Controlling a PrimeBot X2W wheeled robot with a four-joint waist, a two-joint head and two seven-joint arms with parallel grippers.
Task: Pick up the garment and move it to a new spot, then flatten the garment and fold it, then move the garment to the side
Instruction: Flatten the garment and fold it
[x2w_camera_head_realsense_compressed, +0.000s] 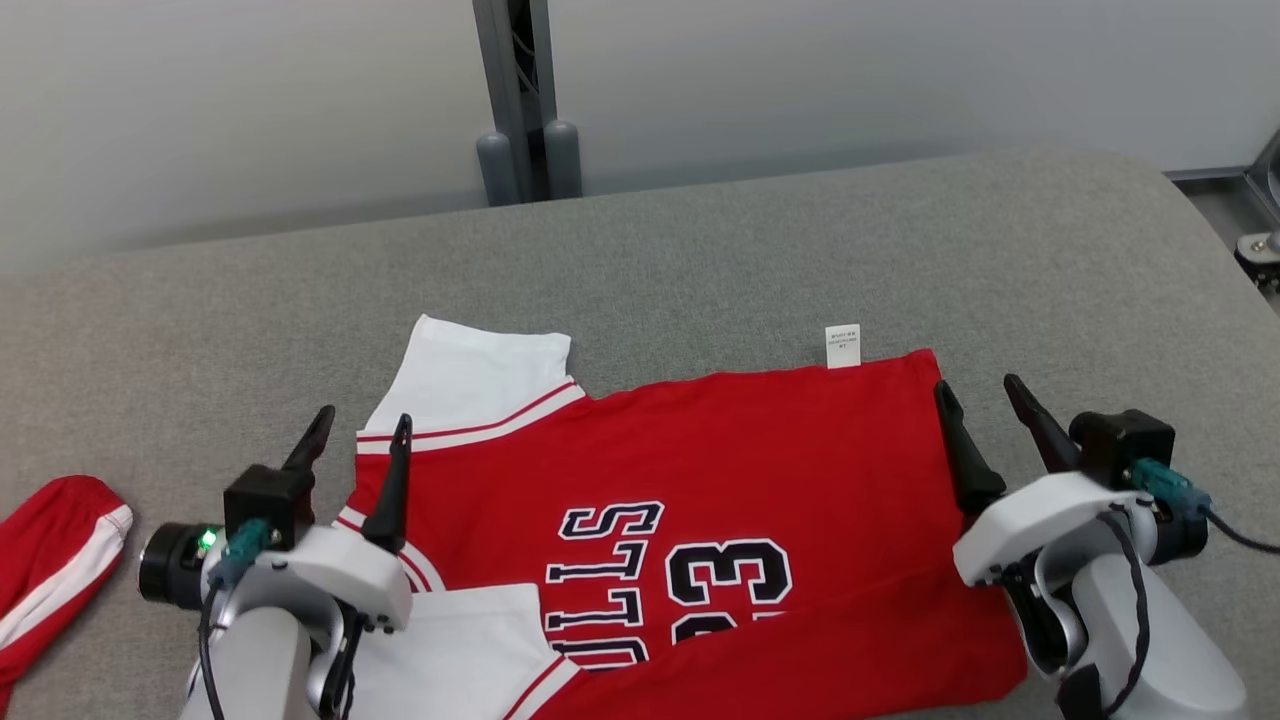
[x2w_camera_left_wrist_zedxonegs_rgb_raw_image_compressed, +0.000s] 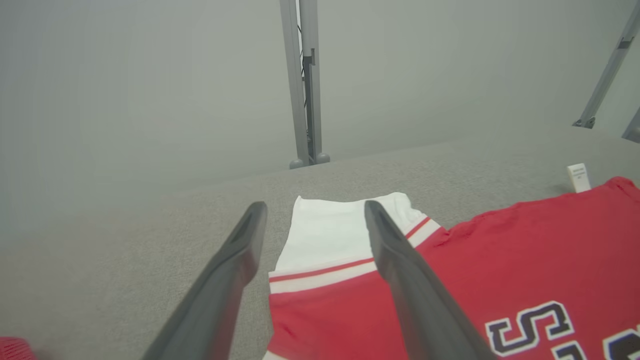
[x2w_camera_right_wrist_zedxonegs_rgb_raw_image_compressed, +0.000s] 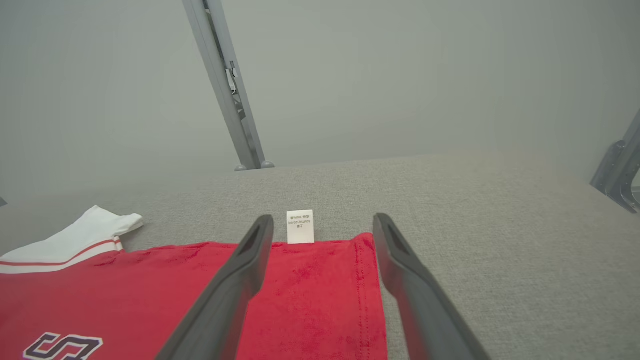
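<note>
Left claw: near left, fingers apart, empty, above the white sleeve.
Right claw: near right, fingers apart, empty, above the garment's right edge.
Garment: red jersey, flat on the grey table between both claws.
Label: white, at its far edge.
Metal post: beyond the table.
</note>
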